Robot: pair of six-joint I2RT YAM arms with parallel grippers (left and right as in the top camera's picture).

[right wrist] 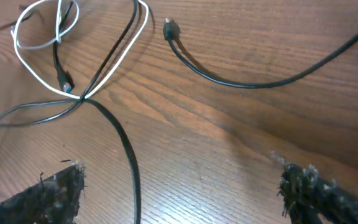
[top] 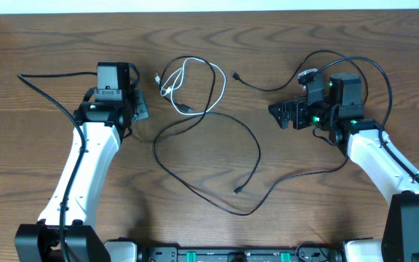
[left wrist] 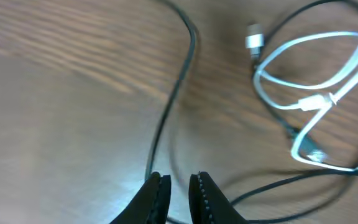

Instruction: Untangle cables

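The white cable (left wrist: 316, 99) is lying in loops on the table (top: 49, 44), between the two arms. The long black cable (top: 258, 151) is running through those loops and then spreading in one big ring toward the front. The two are crossing at several spots (right wrist: 82, 96).

The left gripper (left wrist: 179, 186) is sitting just beside the white loops with its fingers only a crack apart and nothing between them. The right gripper (right wrist: 182, 174) is hanging wide open over the black cable and is holding nothing.

I think each arm is getting ready to take one cable. The best way is probably to pinch one cable well away from the crossings and pull slowly sideways. The other arm should be pinning the other cable down. Pulling fast could be making the knot tighter.

The table is dark brown wood with wavy lines, and it is looking flat and smooth. Of the room, only a pale strip (top: 195, 6) is showing along the far edge.
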